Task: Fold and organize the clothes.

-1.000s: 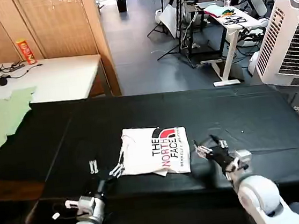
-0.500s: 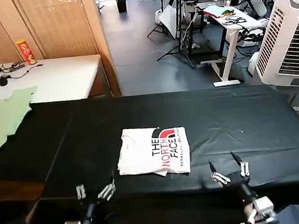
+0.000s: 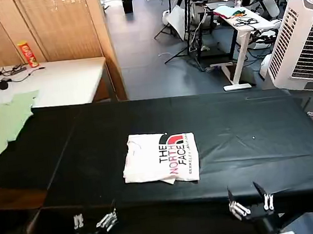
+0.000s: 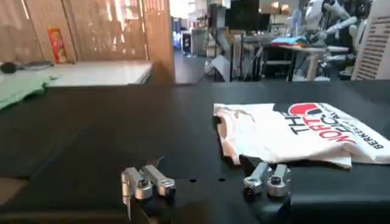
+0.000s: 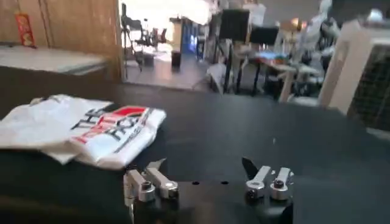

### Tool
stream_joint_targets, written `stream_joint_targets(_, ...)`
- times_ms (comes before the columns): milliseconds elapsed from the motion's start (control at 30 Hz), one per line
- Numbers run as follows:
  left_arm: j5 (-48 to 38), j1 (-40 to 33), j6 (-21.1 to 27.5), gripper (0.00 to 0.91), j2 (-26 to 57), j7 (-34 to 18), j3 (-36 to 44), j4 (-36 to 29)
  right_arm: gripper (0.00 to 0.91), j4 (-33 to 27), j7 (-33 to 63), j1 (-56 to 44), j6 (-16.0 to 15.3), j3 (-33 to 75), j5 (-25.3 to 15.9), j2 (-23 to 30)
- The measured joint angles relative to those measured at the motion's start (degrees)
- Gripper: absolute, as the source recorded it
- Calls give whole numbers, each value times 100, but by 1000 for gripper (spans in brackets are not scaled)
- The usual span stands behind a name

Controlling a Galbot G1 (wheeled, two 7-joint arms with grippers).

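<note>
black table holds folded t-shirt, tools apart.

My left gripper and right gripper have bright, polished metal links on matt black bodies. The white T-shirt is soft, matt cotton, its printed lettering flat. It lies on a black table cover of dull, faintly creased cloth.

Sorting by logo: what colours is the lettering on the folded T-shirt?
Black and red on the white T-shirt, clearest in the head view.
</note>
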Motion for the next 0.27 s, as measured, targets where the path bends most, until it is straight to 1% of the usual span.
stream_joint_targets(267,-45,-59,255,878,-3,22,-21,-133,878,84,-2,-162,-11,-14,-7,2)
